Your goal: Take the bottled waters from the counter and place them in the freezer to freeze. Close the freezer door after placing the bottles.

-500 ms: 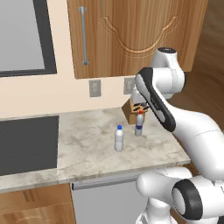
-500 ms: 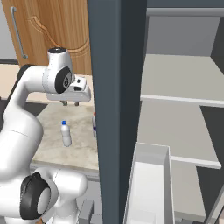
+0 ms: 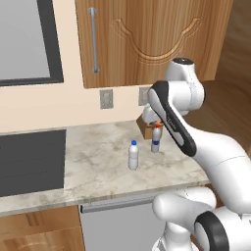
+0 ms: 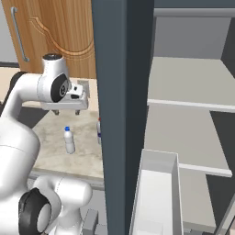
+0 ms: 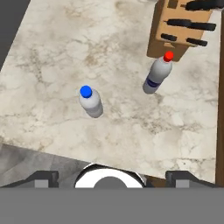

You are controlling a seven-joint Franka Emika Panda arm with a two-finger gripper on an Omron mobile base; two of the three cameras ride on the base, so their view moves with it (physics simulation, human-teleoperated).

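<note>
End effector [image 4: 67, 111] open; bottles [image 5: 90, 101] upright.

Left base view: from behind the arm's left side, looking forward and down across the beige marbled stone counter [image 3: 93, 166] toward the wall.
Right base view: from behind the arm's right, facing forward — the tall dark slate-grey freezer door [image 4: 120, 114] stands close and blocks much of the worktop.
Hand view: high above the worktop, looking nearly straight down.
Shared: the small clear blue-capped plastic bottle [image 3: 133, 155] [image 4: 69, 140] [image 5: 90, 101] — seen in all three.
</note>
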